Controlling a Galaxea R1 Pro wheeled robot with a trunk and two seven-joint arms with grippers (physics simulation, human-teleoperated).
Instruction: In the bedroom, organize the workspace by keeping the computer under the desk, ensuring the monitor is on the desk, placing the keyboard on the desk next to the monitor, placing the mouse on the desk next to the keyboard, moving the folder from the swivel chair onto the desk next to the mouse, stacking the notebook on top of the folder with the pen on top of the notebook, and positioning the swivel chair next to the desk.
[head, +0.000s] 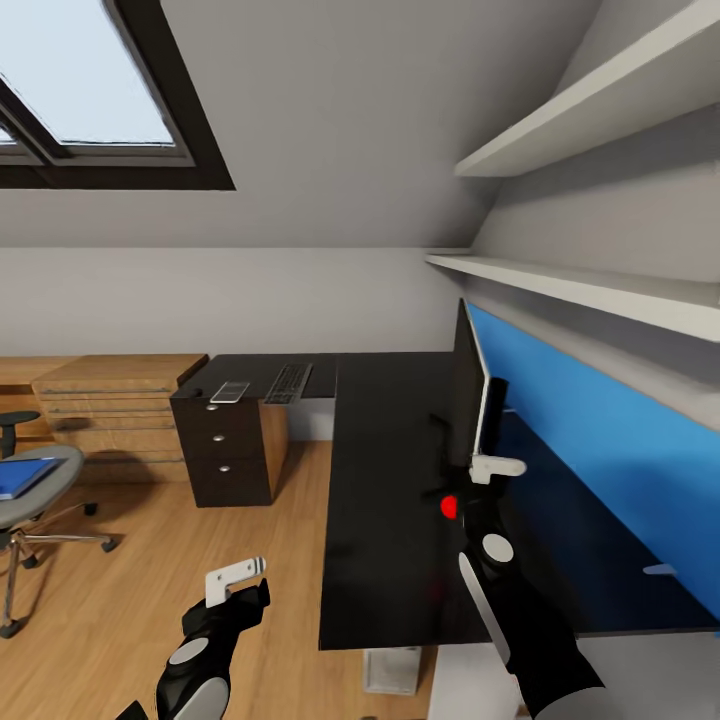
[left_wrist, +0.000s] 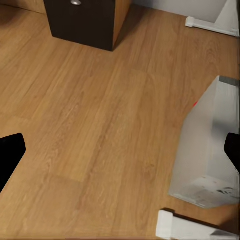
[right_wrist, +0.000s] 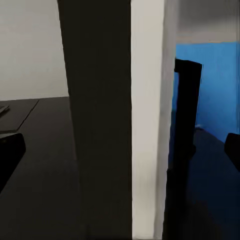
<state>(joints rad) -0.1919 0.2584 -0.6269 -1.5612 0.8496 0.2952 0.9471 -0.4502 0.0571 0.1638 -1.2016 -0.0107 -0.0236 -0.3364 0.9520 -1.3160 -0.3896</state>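
Observation:
The monitor (head: 468, 385) stands edge-on on the black desk (head: 385, 520), its red dot (head: 449, 506) at the lower corner. My right gripper (head: 495, 465) is open, its fingers on either side of the monitor's edge (right_wrist: 115, 125). The keyboard (head: 289, 382) lies on the desk's far wing beside a small grey rectangle, probably the notebook (head: 230, 391). The blue folder (head: 22, 477) rests on the swivel chair (head: 40, 500) at the left. The computer (head: 392, 668) (left_wrist: 210, 150) stands on the floor under the desk. My left gripper (head: 237, 580) (left_wrist: 120, 155) hangs open over the floor. Mouse and pen cannot be made out.
A black drawer unit (head: 225, 450) (left_wrist: 85, 20) carries the far wing of the desk. A light-wood drawer chest (head: 120, 400) stands behind the chair. A blue wall panel (head: 600, 440) and white shelves (head: 600, 290) line the right wall. Wood floor (head: 200, 540) lies between chair and desk.

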